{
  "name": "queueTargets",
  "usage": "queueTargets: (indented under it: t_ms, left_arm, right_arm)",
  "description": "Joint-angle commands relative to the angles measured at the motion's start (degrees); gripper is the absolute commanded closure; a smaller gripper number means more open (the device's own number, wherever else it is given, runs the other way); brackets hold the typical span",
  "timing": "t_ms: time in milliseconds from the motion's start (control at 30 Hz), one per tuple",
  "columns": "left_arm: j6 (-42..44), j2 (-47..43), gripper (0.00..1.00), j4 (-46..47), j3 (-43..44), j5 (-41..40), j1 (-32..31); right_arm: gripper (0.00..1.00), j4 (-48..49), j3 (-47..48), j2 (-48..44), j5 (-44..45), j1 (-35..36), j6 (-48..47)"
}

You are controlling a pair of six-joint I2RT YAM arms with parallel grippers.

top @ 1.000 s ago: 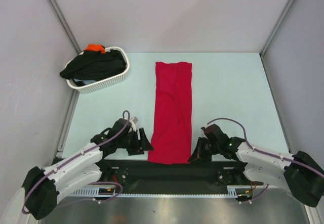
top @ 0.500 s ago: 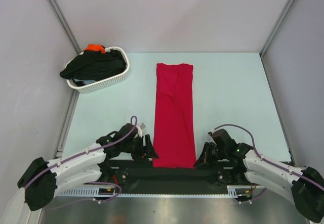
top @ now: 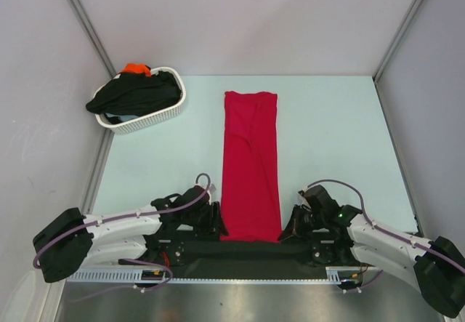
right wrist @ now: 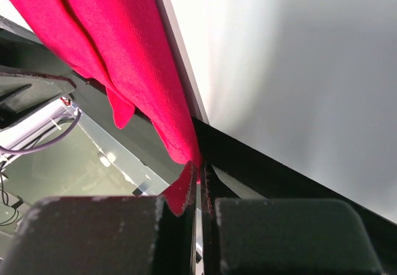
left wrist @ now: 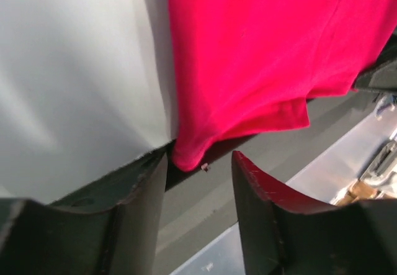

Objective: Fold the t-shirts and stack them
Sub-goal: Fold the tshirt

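A crimson red t-shirt (top: 251, 162) lies folded into a long narrow strip down the middle of the table, its near end hanging over the front edge. My right gripper (top: 288, 229) is at the near right corner, and in the right wrist view it (right wrist: 200, 174) is shut on the red cloth (right wrist: 124, 45). My left gripper (top: 218, 224) is at the near left corner. In the left wrist view it (left wrist: 198, 166) is open, with the red corner (left wrist: 189, 156) just ahead of its fingertips. Black (top: 134, 93) and orange (top: 136, 68) t-shirts sit in the basket.
A white woven basket (top: 176, 104) stands at the table's far left. Grey walls close in the table on three sides. A black strip and a metal rail (top: 247, 278) run along the near edge by the arm bases.
The red t-shirt was drawn toward the near edge and straightened. My left gripper moved right and nearer to the shirt's near left corner, its jaws narrowing. The right gripper kept its hold.
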Motion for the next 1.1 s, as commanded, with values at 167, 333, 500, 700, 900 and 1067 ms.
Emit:
queueTargets:
  t_ms: [167, 333, 500, 700, 900, 1067]
  left_arm:
    - [-4.7, -1.4, 0.52, 5.6, -3.0, -6.4, -2.0]
    - [-5.2, 0.2, 0.48, 8.8, -4.9, -4.0, -2.3]
    - [-4.7, -3.0, 0.8, 6.6, -3.9, -5.7, -2.3]
    - [-3.9, -11.0, 1.0, -2.2, 0.8, -8.9, -2.3]
    - [-6.4, -12.0, 1.0, -2.6, 2.5, -5.9, -2.3]
    - [-6.7, -12.5, 1.0, -7.1, 7.3, -8.4, -1.6]
  right_arm:
    - [1.0, 1.3, 1.9, 0.5, -1.3, -0.2, -0.3]
    - [1.0, 1.4, 1.7, 0.7, -1.0, -0.2, -0.2]
    - [1.0, 1.0, 2.5, 0.0, -0.6, -0.1, 0.4]
    - [1.0, -2.5, 6.4, -1.2, 0.7, -0.2, -0.8]
    - [1.0, -6.4, 10.0, -2.1, 0.7, -0.1, -1.7]
    - [1.0, -10.1, 14.6, -0.8, 1.4, -0.4, -2.8]
